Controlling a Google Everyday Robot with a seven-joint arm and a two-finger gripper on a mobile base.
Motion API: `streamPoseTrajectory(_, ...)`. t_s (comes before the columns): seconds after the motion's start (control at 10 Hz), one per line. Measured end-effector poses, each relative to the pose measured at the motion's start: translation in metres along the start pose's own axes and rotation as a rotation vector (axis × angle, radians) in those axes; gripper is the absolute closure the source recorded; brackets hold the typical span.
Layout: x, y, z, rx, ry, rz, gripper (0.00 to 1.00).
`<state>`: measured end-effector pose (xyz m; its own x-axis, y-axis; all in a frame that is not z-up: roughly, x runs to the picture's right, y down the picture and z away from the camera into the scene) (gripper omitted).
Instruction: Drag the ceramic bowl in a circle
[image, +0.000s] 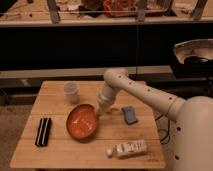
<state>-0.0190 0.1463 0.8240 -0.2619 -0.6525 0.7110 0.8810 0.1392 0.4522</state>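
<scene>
The ceramic bowl (82, 122) is a wide, shallow orange-red dish held tilted by its rim over the wooden table (60, 150), slightly left of the table's middle. My white arm reaches in from the right and bends down to it. The gripper (99, 112) sits at the bowl's upper right rim, gripping it. The wrist is above the fingertips.
A small translucent white cup (71, 92) stands behind the bowl at the back left. A black flat object (43, 131) lies near the left edge. A blue-grey item (129, 114) is right of the bowl, and a white bottle (127, 148) lies near the front edge.
</scene>
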Motion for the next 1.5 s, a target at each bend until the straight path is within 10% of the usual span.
streamPoseTrajectory(0.7, -0.041, -0.013, 0.002, 0.018, 0.042, 0.112, 1.00)
streamPoseTrajectory(1.5, -0.062, -0.127, 0.047, -0.044, -0.068, -0.213, 1.00)
